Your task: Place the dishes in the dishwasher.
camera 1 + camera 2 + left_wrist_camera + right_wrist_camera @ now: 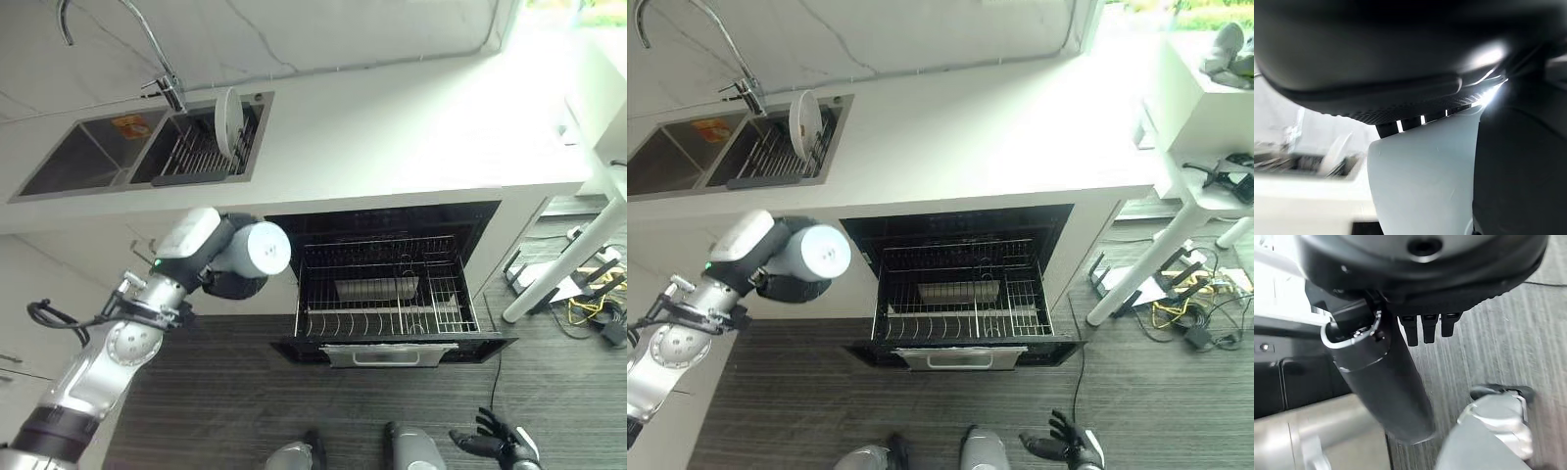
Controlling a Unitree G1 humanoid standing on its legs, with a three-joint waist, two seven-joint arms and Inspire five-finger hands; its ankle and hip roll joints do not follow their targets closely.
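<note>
Left eye view: left hand curled round white cup; right hand relaxed.

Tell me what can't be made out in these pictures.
- Left hand fingers: hidden behind the white cup in the eye views.
- Plate in the sink rack: blurred in the left wrist view.
- Dishwasher rack contents: too small to name.
- Right hand: cut by the bottom edge.

Your left hand is raised in front of you, arm bent, fingers wrapped round a white cup. Your right hand hangs low at your side, fingers relaxed and empty.
</note>
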